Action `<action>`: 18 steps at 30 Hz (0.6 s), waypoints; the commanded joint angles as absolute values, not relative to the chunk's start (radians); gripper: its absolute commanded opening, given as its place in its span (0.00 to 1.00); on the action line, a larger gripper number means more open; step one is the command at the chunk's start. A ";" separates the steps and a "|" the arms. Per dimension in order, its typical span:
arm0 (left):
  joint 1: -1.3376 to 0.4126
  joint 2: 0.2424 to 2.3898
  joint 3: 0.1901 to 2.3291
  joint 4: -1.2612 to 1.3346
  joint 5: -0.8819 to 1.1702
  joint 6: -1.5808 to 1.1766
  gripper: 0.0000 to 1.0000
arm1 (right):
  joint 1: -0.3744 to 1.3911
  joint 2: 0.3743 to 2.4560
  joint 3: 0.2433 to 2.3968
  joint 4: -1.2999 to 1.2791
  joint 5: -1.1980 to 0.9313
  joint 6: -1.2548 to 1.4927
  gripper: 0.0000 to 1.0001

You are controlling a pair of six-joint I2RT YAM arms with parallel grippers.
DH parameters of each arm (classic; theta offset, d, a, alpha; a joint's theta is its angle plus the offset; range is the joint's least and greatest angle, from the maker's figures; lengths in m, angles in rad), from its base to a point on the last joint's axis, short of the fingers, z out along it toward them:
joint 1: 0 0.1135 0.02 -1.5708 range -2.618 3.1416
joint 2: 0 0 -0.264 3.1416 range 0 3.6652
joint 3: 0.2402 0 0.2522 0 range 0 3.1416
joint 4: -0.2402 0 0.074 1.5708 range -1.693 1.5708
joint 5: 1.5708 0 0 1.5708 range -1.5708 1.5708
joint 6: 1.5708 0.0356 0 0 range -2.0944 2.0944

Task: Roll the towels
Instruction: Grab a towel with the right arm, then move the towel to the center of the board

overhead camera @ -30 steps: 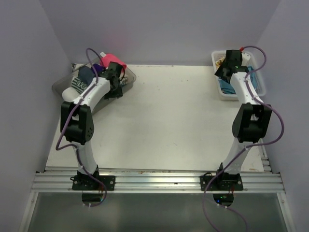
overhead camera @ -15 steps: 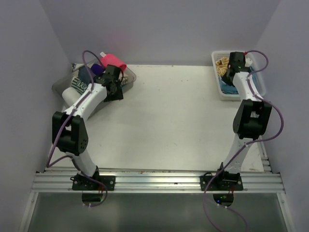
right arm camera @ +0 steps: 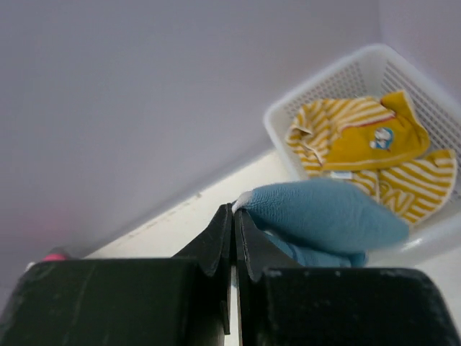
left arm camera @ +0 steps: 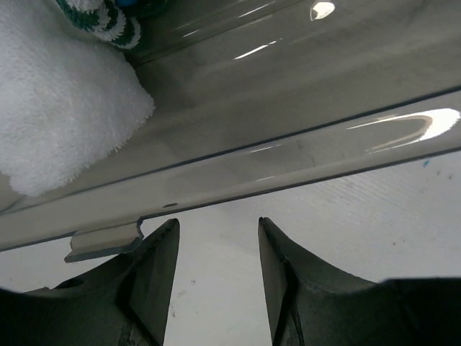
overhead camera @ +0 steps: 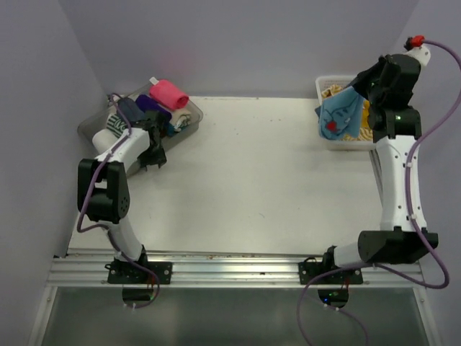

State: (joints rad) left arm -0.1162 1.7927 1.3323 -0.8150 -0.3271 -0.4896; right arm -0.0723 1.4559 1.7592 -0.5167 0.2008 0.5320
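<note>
A light blue towel (overhead camera: 338,115) with a red mark hangs above the white basket (overhead camera: 322,89). My right gripper (overhead camera: 356,89) is raised high and shut on its corner. In the right wrist view the jaws (right arm camera: 234,209) pinch the white-edged tip of the blue towel (right arm camera: 324,216). A mustard-yellow striped towel (right arm camera: 364,144) lies in the basket (right arm camera: 317,101) below. My left gripper (overhead camera: 153,156) hovers half open just above the table just outside the clear tray (overhead camera: 92,124). Its fingers (left arm camera: 162,267) hold nothing and face the tray wall (left arm camera: 288,166). A rolled hot pink towel (overhead camera: 169,94) rests on the tray's far side.
The tray holds several rolled towels, among them a white one (left arm camera: 65,94), a green-striped one (left arm camera: 101,18) and a dark purple one (overhead camera: 151,107). The basket stands at the table's back right corner, against the wall.
My right arm has risen out of the basket with the blue towel pinched in its jaws. My left gripper has drawn back out of the tray towards the table's near left.
</note>
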 commanded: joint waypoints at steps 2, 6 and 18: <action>-0.078 1.865 1.448 -0.816 -0.377 -0.497 0.52 | -0.002 1.350 1.819 -0.468 0.091 0.489 0.00; -0.064 1.914 1.570 -0.844 -0.380 -0.495 0.51 | 0.127 1.298 1.821 -0.471 0.049 0.474 0.00; -0.136 1.720 1.635 -0.813 -0.210 -0.451 0.54 | 0.305 1.242 1.252 -0.402 -0.092 0.560 0.40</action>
State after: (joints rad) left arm -0.0971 1.8236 1.5848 -0.8703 -0.2440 -0.4770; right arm 0.2817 1.1576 1.3514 -0.4057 -0.0223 0.5587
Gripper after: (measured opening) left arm 0.536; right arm 0.187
